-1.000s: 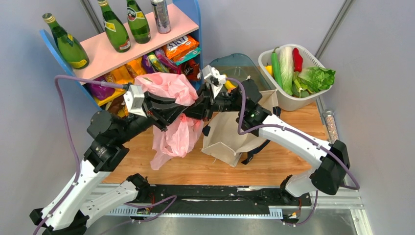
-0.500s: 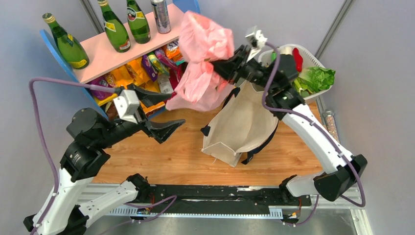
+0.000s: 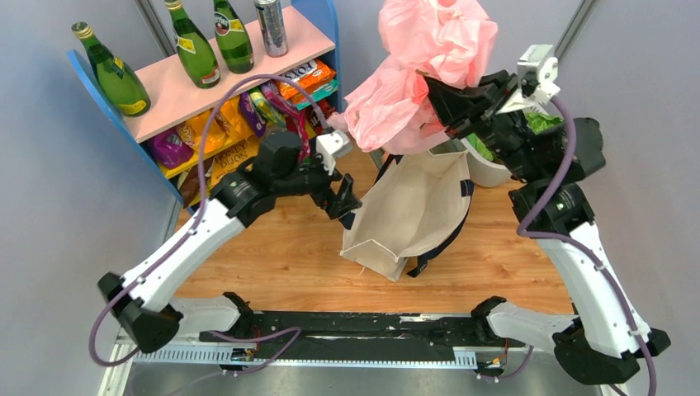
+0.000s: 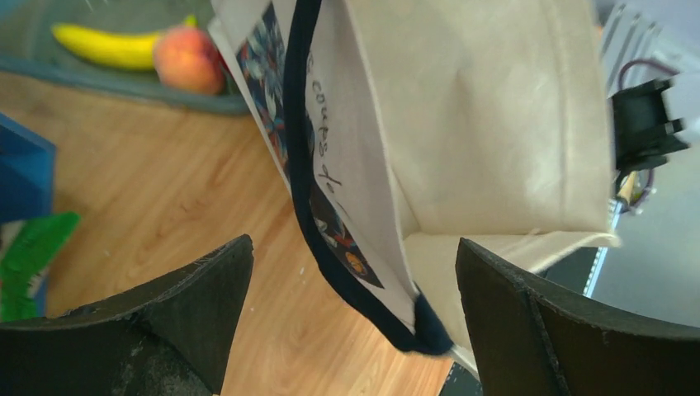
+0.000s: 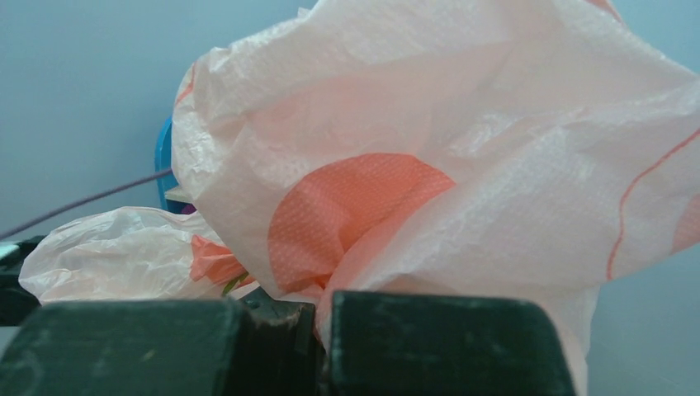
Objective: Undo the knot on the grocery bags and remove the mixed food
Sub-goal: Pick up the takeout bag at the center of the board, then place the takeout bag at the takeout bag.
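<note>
Pink plastic bag (image 3: 437, 37) | pinched in right pincer (image 5: 322, 330) | aloft near tote (image 3: 409, 210)

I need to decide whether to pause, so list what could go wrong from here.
The thin pink plastic bag hangs high from a small pinch in the shut right gripper; the film could tear or slip, dropping whatever is inside. The open left gripper sits at the edge of the slack cream canvas tote; closing or pushing there might snag its navy trim or topple it.
</note>
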